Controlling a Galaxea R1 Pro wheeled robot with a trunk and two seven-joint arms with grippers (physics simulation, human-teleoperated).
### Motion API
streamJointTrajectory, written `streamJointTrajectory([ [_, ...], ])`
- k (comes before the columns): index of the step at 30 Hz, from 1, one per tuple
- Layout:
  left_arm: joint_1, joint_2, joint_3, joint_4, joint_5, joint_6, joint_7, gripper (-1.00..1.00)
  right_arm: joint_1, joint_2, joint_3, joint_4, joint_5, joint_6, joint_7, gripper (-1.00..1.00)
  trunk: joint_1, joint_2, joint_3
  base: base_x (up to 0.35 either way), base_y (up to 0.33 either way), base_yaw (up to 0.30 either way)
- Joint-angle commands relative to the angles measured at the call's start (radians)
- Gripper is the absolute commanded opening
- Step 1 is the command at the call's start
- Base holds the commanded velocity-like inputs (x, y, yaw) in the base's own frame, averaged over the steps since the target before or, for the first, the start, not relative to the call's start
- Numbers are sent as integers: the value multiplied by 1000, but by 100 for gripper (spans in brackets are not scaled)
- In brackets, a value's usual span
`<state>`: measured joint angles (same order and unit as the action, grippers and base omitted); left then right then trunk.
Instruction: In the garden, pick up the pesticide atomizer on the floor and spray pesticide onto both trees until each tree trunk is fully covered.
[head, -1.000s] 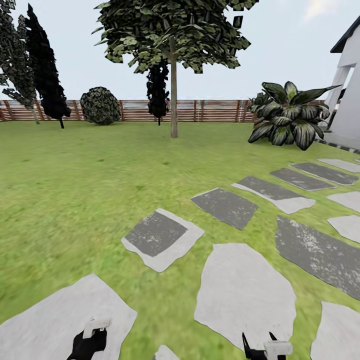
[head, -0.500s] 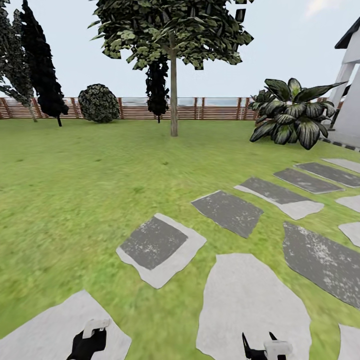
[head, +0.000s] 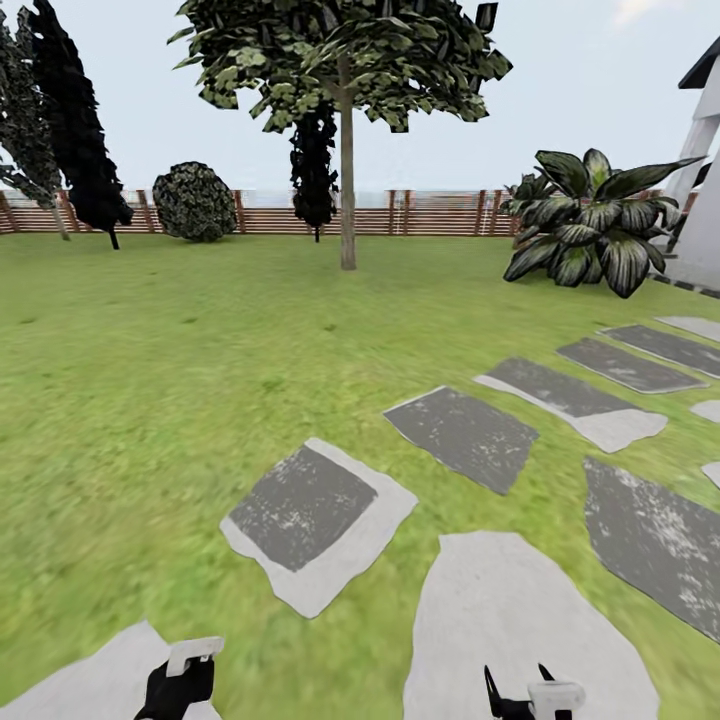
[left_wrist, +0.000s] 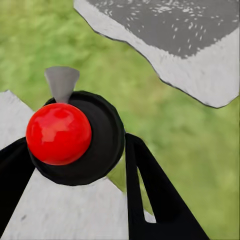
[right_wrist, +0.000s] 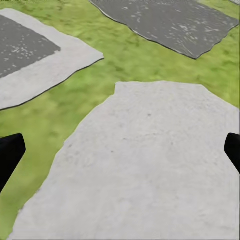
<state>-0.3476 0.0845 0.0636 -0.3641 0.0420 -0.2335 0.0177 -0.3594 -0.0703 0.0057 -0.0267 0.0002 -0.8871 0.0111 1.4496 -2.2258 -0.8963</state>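
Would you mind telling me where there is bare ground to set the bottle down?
The pale slab ahead of the right gripper is bare, bordered by grass. The dark paver is free too. The left gripper holds the pesticide atomizer. The far right by the broad-leaf plant looks crowded.

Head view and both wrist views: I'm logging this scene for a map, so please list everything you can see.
Pale-trunk tree: one, green canopy, mid-lawn.
Dark trees: at least three, near-black, by the fence.
Round bush: one, dark green, at the fence.
Striped broad-leaf plant: one, right side.
Fence: reddish-brown slats, far edge.
Lawn: green.
Paving stones: several, grey and pale, across the near right.
Building: white, far right.
Spray bottle: one, black with red top, in the left hand.
Left hand: black, shut on the bottle.
Right hand: black, open, above a pale stone.
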Motion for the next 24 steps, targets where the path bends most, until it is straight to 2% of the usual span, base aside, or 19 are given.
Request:
streamJointTrajectory([
  [1,-1,0,0,1,5,-3,1,-100,0,0,0,1,0,-3,1,100,0,0,-1,338,0,0],
  [24,-1,-4,-1,1,4,-3,1,-100,0,1,1,1,0,-1,3,100,0,0,-7,338,0,2],
])
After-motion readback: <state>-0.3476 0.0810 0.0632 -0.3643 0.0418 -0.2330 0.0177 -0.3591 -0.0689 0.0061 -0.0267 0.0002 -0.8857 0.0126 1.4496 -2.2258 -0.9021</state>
